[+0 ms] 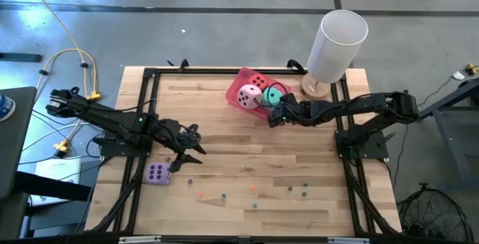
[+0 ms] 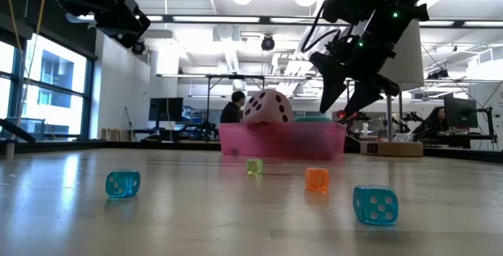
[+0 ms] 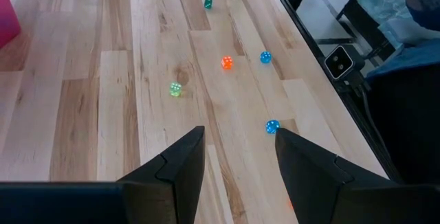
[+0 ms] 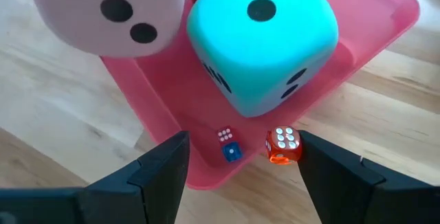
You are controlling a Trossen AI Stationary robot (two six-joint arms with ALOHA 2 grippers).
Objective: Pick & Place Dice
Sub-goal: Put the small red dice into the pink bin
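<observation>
The pink tray (image 1: 238,74) stands at the table's far middle and holds a red die (image 1: 257,80), a pink die (image 1: 249,96) and a teal die (image 4: 265,45). Two tiny dice, pink (image 4: 225,135) and blue (image 4: 232,152), lie in the tray's near corner. My right gripper (image 1: 273,117) hangs open just above that corner, with a tiny orange die against the inside of its right finger. The purple die (image 1: 158,174) rests on the table at the near left. My left gripper (image 1: 191,147) hovers open beside it, over bare wood.
Several tiny dice (image 1: 253,187) are scattered over the table's near half, among them a green one (image 3: 176,89), an orange one (image 3: 227,62) and a blue one (image 3: 272,126). A tall white cylinder (image 1: 337,46) stands at the far right corner. Black rails (image 1: 135,177) frame the table.
</observation>
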